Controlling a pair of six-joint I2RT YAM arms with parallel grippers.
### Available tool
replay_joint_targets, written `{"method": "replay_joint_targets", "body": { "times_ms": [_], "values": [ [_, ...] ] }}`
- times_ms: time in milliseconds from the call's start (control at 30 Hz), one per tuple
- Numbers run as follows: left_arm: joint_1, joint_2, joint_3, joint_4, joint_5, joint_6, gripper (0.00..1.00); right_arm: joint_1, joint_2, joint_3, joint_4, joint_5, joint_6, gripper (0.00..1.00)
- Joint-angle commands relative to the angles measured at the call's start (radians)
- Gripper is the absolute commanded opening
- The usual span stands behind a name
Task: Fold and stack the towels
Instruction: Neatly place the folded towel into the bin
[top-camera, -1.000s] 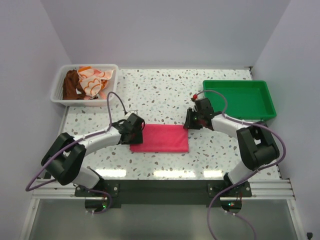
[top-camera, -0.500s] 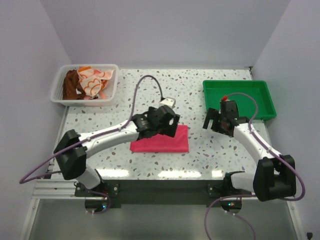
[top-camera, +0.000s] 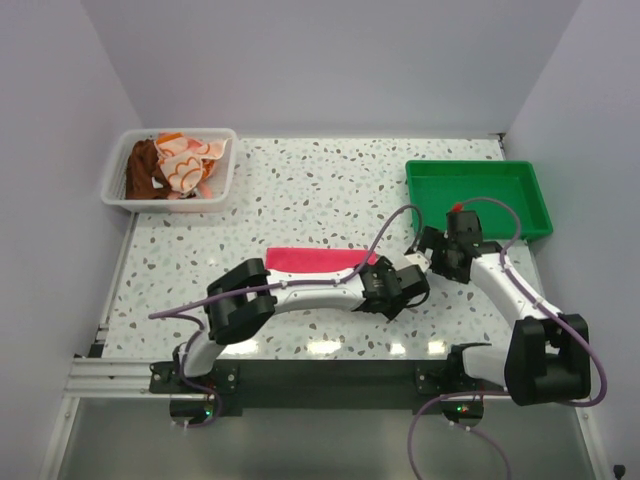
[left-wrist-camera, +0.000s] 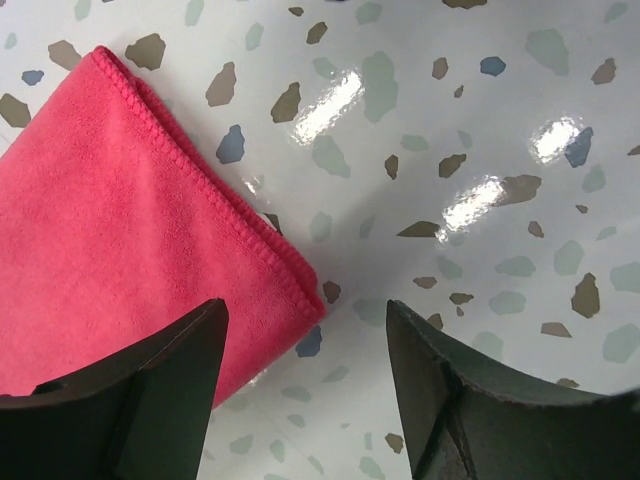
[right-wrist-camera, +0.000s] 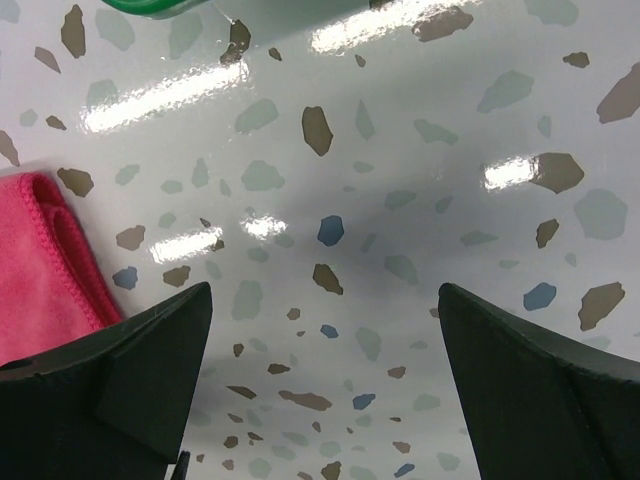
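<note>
Top external: left arm (top-camera: 310, 292) covers pink towel (top-camera: 312, 259) (far strip visible).

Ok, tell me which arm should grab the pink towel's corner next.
Left. The left gripper, open, hangs directly over a corner of the folded hot pink towel; the right gripper, also open, is over bare speckled table beside it.

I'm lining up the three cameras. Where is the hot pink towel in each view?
Top external: hot pink towel at table centre, its near part hidden by the left arm.
Left wrist: towel fills the left side.
Right wrist: towel at the left edge.
Shared landmark: the speckled tabletop.
</note>
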Motion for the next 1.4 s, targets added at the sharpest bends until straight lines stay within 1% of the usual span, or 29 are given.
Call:
{"method": "replay_joint_targets", "body": {
  "times_ms": [0, 233, 400, 467, 533, 600, 633, 700, 733, 800, 833, 967, 1100, 1267, 1367],
  "values": [
    [0.006, 0.036, 0.054, -0.01, -0.045, 0.042, 0.69, -0.003, 0.001, -0.015, 0.046, -0.023, 0.016, 0.99],
    [0.006, 0.102, 0.054, -0.019, -0.091, 0.046, 0.67, -0.003, -0.006, -0.038, 0.081, -0.055, 0.021, 0.98],
    [0.008, 0.119, 0.024, -0.013, -0.099, 0.033, 0.61, -0.003, -0.015, -0.038, 0.086, -0.077, 0.021, 0.98],
    [0.006, 0.122, 0.002, -0.013, -0.092, 0.019, 0.55, -0.004, -0.025, -0.041, 0.092, -0.075, 0.021, 0.98],
    [0.009, 0.124, -0.027, -0.009, -0.088, 0.01, 0.47, -0.001, -0.033, -0.041, 0.094, -0.077, 0.022, 0.98],
    [0.014, 0.125, -0.053, -0.004, -0.085, -0.009, 0.43, -0.003, -0.036, -0.036, 0.097, -0.081, 0.022, 0.98],
    [0.018, 0.124, -0.064, -0.001, -0.079, -0.013, 0.37, -0.004, -0.036, -0.035, 0.097, -0.087, 0.022, 0.98],
    [0.038, 0.116, -0.087, 0.017, -0.07, -0.024, 0.31, -0.004, -0.033, -0.03, 0.101, -0.106, 0.021, 0.98],
    [0.046, 0.112, -0.114, 0.026, -0.065, -0.029, 0.21, -0.003, -0.033, -0.03, 0.104, -0.133, 0.022, 0.99],
    [0.077, 0.083, -0.145, 0.057, -0.049, -0.038, 0.08, -0.003, -0.038, -0.038, 0.12, -0.161, 0.038, 0.98],
    [0.084, 0.067, -0.175, 0.074, -0.023, -0.036, 0.0, -0.003, -0.042, -0.042, 0.127, -0.175, 0.047, 0.98],
    [0.095, -0.04, -0.246, 0.174, 0.051, -0.007, 0.0, 0.017, -0.042, -0.088, 0.207, -0.29, 0.145, 0.99],
    [0.097, -0.16, -0.292, 0.249, 0.088, -0.004, 0.0, 0.063, -0.019, -0.125, 0.304, -0.356, 0.258, 0.99],
    [0.107, -0.21, -0.295, 0.258, 0.108, -0.018, 0.0, 0.172, 0.037, -0.168, 0.483, -0.38, 0.444, 0.99],
    [0.11, -0.233, -0.295, 0.274, 0.117, -0.023, 0.0, 0.213, 0.1, -0.181, 0.565, -0.385, 0.522, 0.99]
  ]
}}
